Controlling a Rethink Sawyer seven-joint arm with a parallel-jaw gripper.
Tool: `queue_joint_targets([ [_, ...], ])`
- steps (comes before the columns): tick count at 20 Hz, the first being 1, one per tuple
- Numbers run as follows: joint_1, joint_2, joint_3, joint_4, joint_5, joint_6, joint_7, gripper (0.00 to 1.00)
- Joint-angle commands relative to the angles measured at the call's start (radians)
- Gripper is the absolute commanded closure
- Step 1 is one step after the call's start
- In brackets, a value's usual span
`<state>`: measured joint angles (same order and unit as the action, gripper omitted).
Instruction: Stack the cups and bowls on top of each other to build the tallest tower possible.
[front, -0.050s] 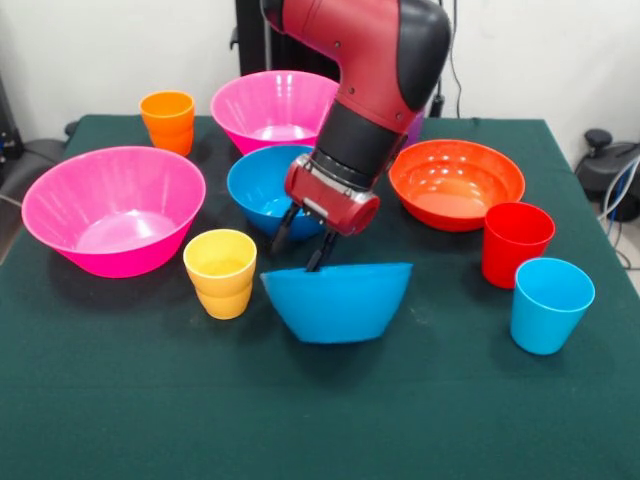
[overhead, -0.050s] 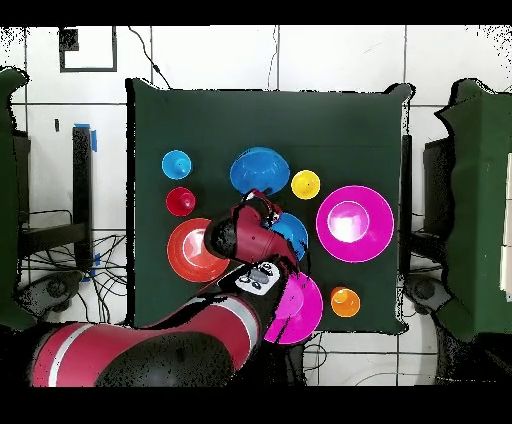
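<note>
Blue bowl (front, -0.050s: 338, 300) hangs tilted, rim at my open hand (front, -0.050s: 304, 243), beside yellow cup (front, -0.050s: 221, 272) on surface (front, -0.050s: 320, 420).

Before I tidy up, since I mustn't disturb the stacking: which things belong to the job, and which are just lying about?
Job:
blue bowls
pink bowls
orange-red bowl
cups: orange, yellow, red, light blue
gripper

Lying about:
nothing on the table

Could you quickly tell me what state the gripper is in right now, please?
Gripper: open at the rim of the blue bowl, which is tilted beside the yellow cup.
</note>
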<state>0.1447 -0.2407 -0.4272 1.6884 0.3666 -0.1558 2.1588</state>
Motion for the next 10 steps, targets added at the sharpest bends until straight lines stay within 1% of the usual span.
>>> queue_joint_targets([
  [1,-0.021,-0.085,0.160,0.042,-0.079,0.161,0.068,0.00],
  [6,-0.019,-0.094,0.164,0.030,-0.083,0.174,0.071,0.00],
  [10,-0.003,-0.092,0.156,0.043,-0.083,0.160,0.081,0.00],
])
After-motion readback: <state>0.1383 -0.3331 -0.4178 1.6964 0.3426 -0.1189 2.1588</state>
